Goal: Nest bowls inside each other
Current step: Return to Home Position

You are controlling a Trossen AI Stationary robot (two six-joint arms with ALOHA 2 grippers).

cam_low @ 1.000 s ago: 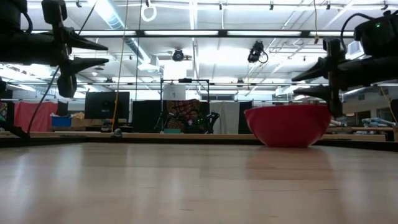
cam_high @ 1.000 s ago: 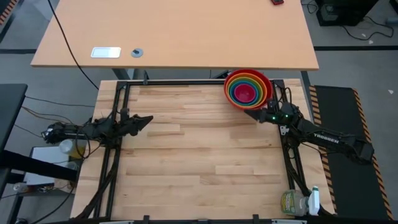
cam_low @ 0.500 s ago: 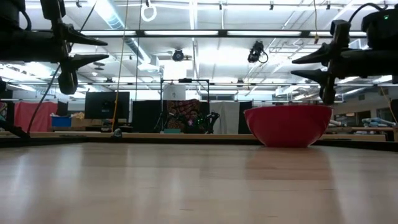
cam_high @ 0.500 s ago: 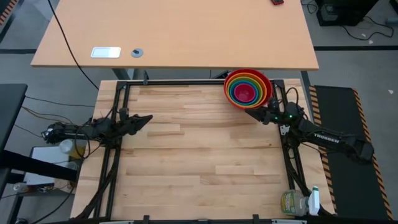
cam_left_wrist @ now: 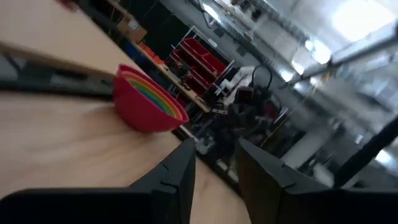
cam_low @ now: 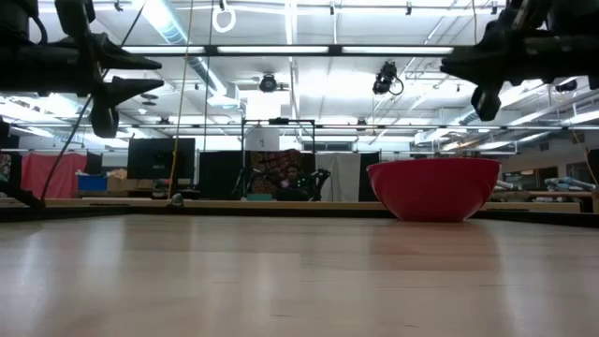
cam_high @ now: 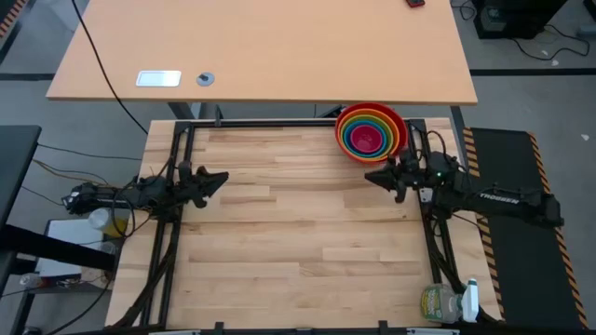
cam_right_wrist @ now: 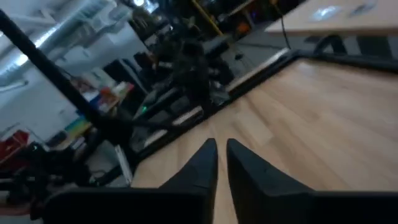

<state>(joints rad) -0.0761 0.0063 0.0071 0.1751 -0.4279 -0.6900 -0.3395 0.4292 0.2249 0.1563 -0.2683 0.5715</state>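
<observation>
Several bowls [cam_high: 371, 133] sit nested in one stack at the table's far right, red outermost and pink in the middle. The red bowl [cam_low: 433, 187] rests by its base on the wood; the stack also shows in the left wrist view [cam_left_wrist: 146, 99]. My right gripper [cam_high: 370, 176] hovers just near of the stack, high above the table [cam_low: 459, 65], shut and with nothing in it [cam_right_wrist: 222, 152]. My left gripper [cam_high: 216, 179] waits at the table's left side, raised [cam_low: 140, 77], open with nothing between its fingers [cam_left_wrist: 214, 162].
A larger tan desk [cam_high: 261, 56] stands beyond the far edge, with a white card [cam_high: 158, 78] on it. A black frame [cam_high: 279, 123] runs along the table's far edge and sides. A bottle [cam_high: 447, 302] stands at the near right corner.
My right gripper has risen, drawn a little away from the bowl stack toward the near edge, rolled about its own line, and its fingers have shut on nothing. The bowls have stayed where they were.
</observation>
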